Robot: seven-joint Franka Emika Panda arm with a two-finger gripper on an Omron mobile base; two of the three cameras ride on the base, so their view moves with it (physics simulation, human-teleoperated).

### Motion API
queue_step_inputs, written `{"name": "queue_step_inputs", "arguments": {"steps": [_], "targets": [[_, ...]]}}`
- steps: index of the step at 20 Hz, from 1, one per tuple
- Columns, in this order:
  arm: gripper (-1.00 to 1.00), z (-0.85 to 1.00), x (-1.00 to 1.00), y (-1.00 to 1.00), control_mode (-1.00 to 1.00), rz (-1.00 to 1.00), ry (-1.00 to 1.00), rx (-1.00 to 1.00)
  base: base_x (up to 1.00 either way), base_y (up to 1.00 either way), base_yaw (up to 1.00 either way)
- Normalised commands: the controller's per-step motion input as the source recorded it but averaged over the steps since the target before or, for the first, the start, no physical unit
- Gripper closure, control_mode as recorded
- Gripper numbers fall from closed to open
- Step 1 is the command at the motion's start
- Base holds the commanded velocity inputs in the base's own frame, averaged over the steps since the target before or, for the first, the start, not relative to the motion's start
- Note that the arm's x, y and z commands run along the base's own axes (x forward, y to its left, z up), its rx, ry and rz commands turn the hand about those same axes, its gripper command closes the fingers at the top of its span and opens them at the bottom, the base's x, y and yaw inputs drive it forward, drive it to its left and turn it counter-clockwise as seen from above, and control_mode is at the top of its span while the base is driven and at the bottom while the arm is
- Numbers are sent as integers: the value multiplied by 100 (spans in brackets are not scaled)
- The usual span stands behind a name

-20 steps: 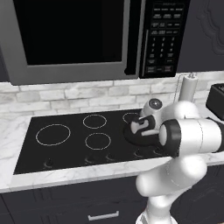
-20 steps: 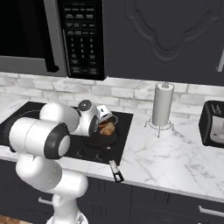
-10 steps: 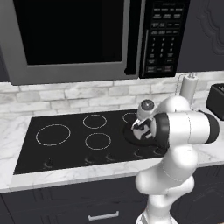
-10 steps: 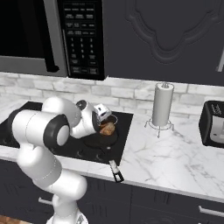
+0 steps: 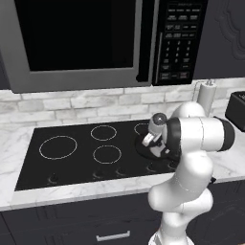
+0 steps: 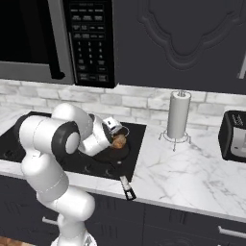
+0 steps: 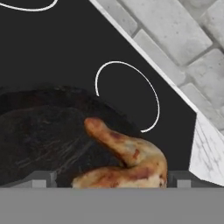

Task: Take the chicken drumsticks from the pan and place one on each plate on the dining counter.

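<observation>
The black pan (image 7: 43, 131) sits on the cooktop's right side, its handle (image 6: 126, 185) reaching over the counter's front edge. Golden-brown chicken drumsticks (image 7: 129, 153) lie in it: one points its bone end up and left in the hand view, and a second piece (image 7: 105, 177) seems to lie across below it. My gripper (image 7: 109, 181) hangs just over them, open, one fingertip (image 7: 41, 178) on each side of the meat and nothing held. From the right base view the gripper (image 6: 115, 133) is right above a drumstick (image 6: 119, 141). The plates and the dining counter are out of view.
A black cooktop (image 5: 76, 153) is set in a marble worktop (image 6: 182, 168), with a microwave (image 5: 86, 38) above it. A paper towel roll (image 6: 178, 115) and a dark toaster (image 6: 234, 137) stand to the right. A brick wall (image 7: 175, 39) is close behind the pan.
The elbow has risen and the hand has sunk a little closer to the pan. The jaws stayed open and the drumsticks have not moved.
</observation>
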Motion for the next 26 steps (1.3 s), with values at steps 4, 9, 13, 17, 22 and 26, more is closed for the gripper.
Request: {"name": "queue_step_inputs", "arguments": {"steps": [4, 9, 13, 17, 22, 26], "targets": [[-100, 0, 19, 0, -100, 0, 2, 0, 0, 0, 0], [-100, 0, 14, 0, -100, 0, 3, 0, 0, 0, 0], [-100, 0, 15, 0, -100, 0, 6, 0, 0, 0, 0], [-100, 1, 19, 0, -100, 4, 13, 0, 0, 0, 0], [-100, 7, 19, 0, -100, 8, 13, 0, 0, 0, 0], [-100, 12, 24, 0, -100, 11, 4, 0, 0, 0, 0]]}}
